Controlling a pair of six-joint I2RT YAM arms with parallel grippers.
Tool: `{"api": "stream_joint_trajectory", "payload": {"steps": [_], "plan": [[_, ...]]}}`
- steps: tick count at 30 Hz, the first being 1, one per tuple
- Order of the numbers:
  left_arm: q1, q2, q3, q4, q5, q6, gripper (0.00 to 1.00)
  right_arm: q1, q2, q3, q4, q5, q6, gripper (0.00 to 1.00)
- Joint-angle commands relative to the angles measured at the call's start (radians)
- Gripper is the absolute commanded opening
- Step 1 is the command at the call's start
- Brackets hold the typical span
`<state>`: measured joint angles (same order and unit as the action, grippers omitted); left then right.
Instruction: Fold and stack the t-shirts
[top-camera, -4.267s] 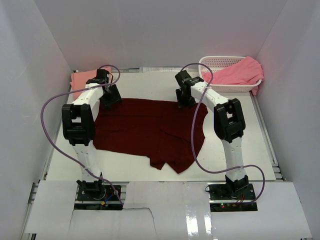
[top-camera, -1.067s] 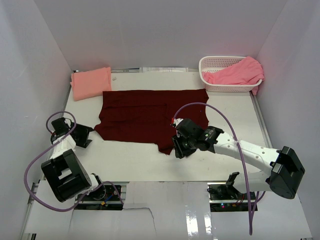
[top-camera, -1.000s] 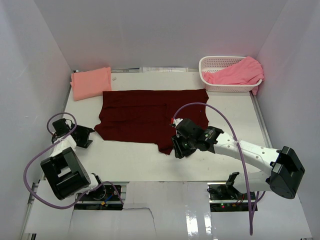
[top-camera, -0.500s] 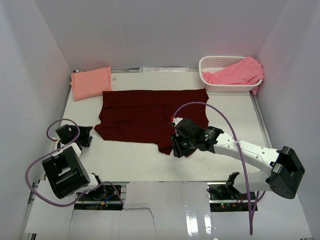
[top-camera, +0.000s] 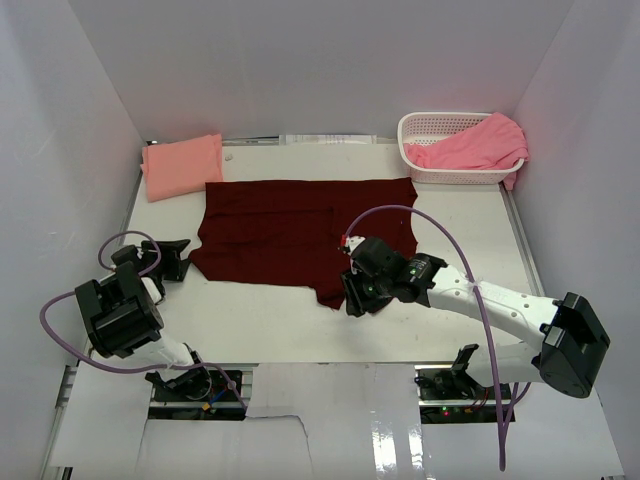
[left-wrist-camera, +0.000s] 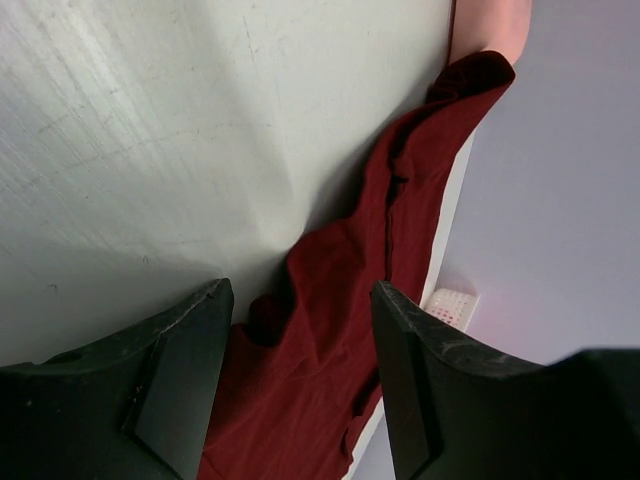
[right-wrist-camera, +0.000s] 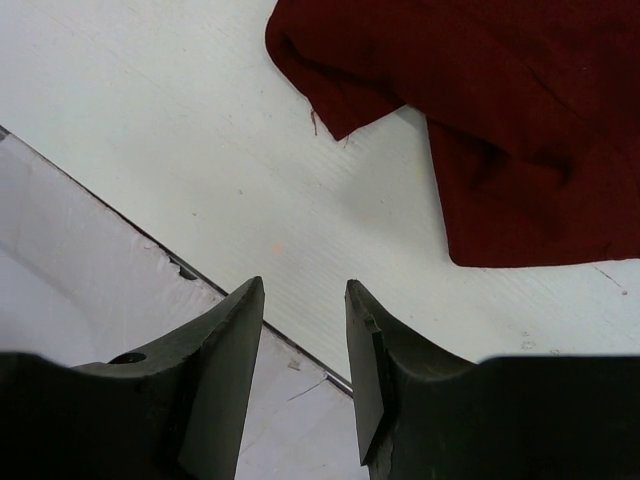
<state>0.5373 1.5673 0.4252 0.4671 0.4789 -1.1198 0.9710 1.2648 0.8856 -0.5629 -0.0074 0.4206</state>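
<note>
- The dark red t-shirt (top-camera: 300, 235) lies spread out flat in the middle of the white counter (top-camera: 480, 240).
- The left pincer (top-camera: 173, 262) is low down, just beside the shirt's near left corner, and it points at the cloth.
- From the left wrist, the left pincer (left-wrist-camera: 295, 390) is wide open. The red shirt (left-wrist-camera: 400, 230) runs into the gap between its two fingers (left-wrist-camera: 180, 380) - but nothing is pinched.
- The right pincer (top-camera: 356, 294) is at the near edge of the shirt, by the bit that hangs down toward the arms.
- From the right wrist, the right pincer (right-wrist-camera: 300, 370) is partly open and holds nothing - only bare counter (right-wrist-camera: 180, 150) shows in the gap. The shirt's edge (right-wrist-camera: 480, 130) lies a little way in front of it.
- A folded peach t-shirt (top-camera: 182, 166) sits at the far left corner.
- A pink t-shirt (top-camera: 470, 146) lies bunched in the white basket (top-camera: 430, 124) at the far right.
</note>
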Motion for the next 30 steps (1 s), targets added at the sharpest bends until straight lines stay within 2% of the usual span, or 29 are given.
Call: {"api": "stream_joint_trajectory", "payload": {"steps": [1,7,12,23,27,30], "plan": [[-0.003,-0.009,-0.025,-0.021,-0.039,0.029,0.69,0.008,-0.028,-0.010,0.043,-0.031,0.015,0.45],[-0.005,-0.030,-0.023,0.071,-0.046,0.061,0.69,0.008,-0.027,-0.011,0.052,-0.046,0.015,0.45],[-0.007,0.077,0.050,0.094,0.058,0.124,0.67,0.008,-0.027,-0.013,0.054,-0.055,0.012,0.45],[-0.016,0.332,0.334,0.088,0.355,0.196,0.63,0.008,-0.047,-0.037,0.061,-0.063,0.015,0.45],[-0.034,0.418,0.409,-0.079,0.421,0.258,0.62,0.008,-0.045,-0.036,0.061,-0.062,0.014,0.45],[-0.054,0.433,0.487,-0.302,0.367,0.382,0.63,0.008,-0.041,-0.031,0.061,-0.065,0.014,0.45]]}}
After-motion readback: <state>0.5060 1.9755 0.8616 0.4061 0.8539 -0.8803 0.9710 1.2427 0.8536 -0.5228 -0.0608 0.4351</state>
